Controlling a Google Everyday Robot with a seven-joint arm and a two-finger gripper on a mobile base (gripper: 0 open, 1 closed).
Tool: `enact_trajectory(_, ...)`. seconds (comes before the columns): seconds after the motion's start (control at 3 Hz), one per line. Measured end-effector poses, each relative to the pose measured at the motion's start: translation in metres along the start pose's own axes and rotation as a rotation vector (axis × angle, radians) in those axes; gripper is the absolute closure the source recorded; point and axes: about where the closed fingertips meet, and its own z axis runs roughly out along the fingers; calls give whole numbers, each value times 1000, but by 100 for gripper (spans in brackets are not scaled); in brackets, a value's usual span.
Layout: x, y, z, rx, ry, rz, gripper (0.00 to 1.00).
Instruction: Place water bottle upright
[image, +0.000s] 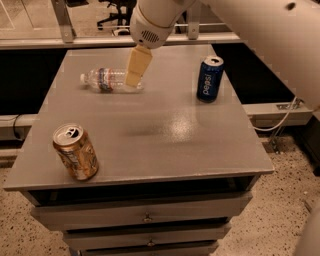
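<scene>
From my seat the claw (136, 70) hangs over the far middle of the bench (150, 135), in front of the bottle (107, 80). It covers the bottle's base end, and I can't tell whether the two touch. The bottle's label print is too small for me to read. The arm (260, 35) runs out past the top and right edges, so I can't see its base. The gold can (76, 152) carries markings I can't make out. Below the bench, the drawers (145, 217) are cut off by the bottom edge, and a chair (116, 7) beyond the bench is cropped at the top.
</scene>
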Motion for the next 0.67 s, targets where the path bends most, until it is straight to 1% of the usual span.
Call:
enact_trajectory(0.33,-34,-8,53,-63,1,-5,0)
enact_trajectory(0.67,-54,-11,80,-89,9,-18,0)
